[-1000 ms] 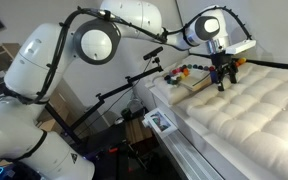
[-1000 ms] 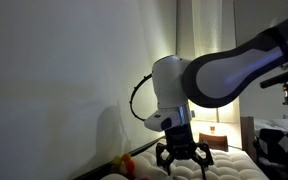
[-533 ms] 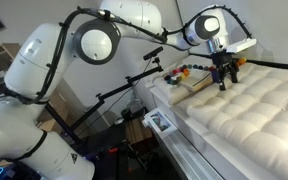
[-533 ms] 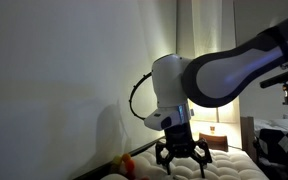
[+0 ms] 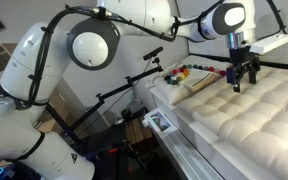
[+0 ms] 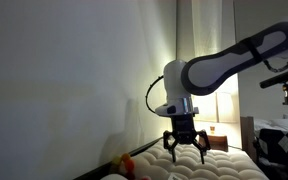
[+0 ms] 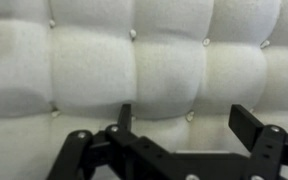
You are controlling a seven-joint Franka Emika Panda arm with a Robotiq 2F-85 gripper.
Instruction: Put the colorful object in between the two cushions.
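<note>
Outstretched white arm (image 5: 29,70) points black gripper (image 5: 242,86) down over thick cream-white tufted cushion (image 5: 269,112) (fingers (image 7: 249,122) spread wide, empty).

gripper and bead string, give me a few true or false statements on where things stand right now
1. The gripper is open with nothing between its fingers. True.
2. The bead string is held in the gripper. False: it lies off to the side, apart from the gripper.
3. In the wrist view the fingers reach out over the tufted cushion. True.
4. The tufted cushion is dark blue. False: it is cream-white.
</note>
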